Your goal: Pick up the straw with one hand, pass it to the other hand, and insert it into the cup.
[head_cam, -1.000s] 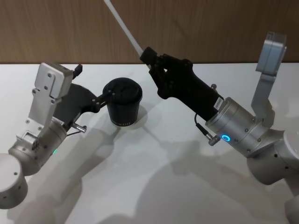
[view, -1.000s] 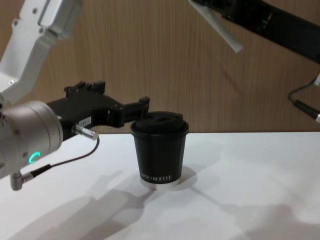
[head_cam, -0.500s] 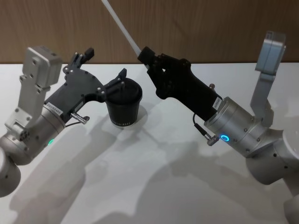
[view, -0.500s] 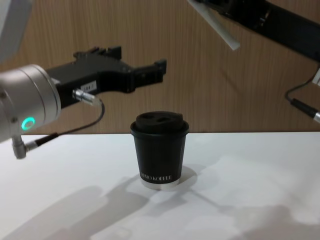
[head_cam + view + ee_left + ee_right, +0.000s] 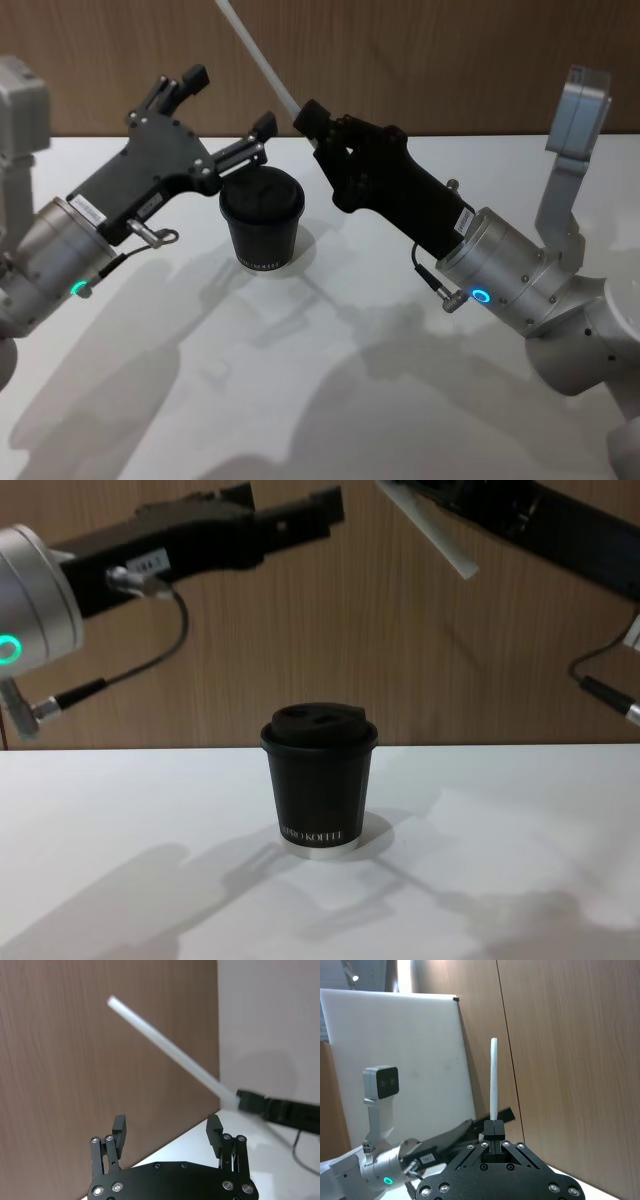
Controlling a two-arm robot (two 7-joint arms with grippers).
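black right gripper [image 5: 309, 114] with a silver wrist is clamped on the thin white translucent plastic straw [image 5: 258, 58] near its lower end, straw slanting up-left. black left gripper [image 5: 230, 102] hangs above the small black lidded paper cup [image 5: 261, 218] on the white table [image 5: 300, 380], fingers spread wide.

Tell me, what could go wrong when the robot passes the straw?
1. The right gripper pinches the straw a little above its lower end, so a bump from the open left gripper could knock it loose.
2. The lid on the cup has only a small opening, so the straw might miss it.
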